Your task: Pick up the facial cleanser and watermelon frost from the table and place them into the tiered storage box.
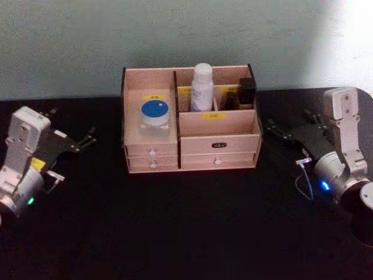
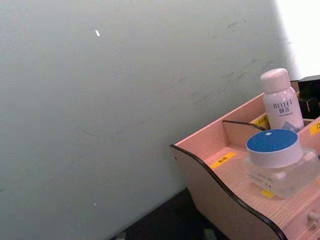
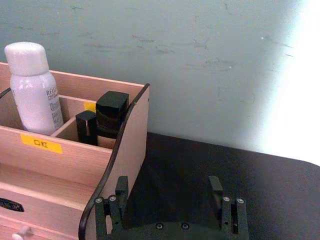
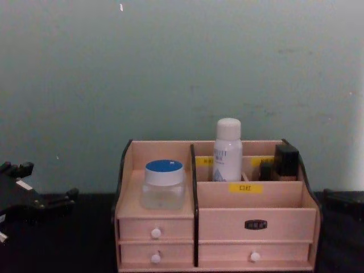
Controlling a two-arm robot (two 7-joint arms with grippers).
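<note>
I see the facial cleanser (image 1: 202,87) and watermelon frost (image 1: 155,118) standing inside the tiered storage box (image 1: 218,143), so left tool (image 1: 86,140) and right tool (image 1: 278,130) flank it wide and empty.

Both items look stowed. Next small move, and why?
Probably none beyond keeping both arms parked. The facial cleanser stands upright in a rear compartment of the tiered storage box, and the watermelon frost sits on its left shelf. The left gripper and right gripper are open, off to either side.
</note>
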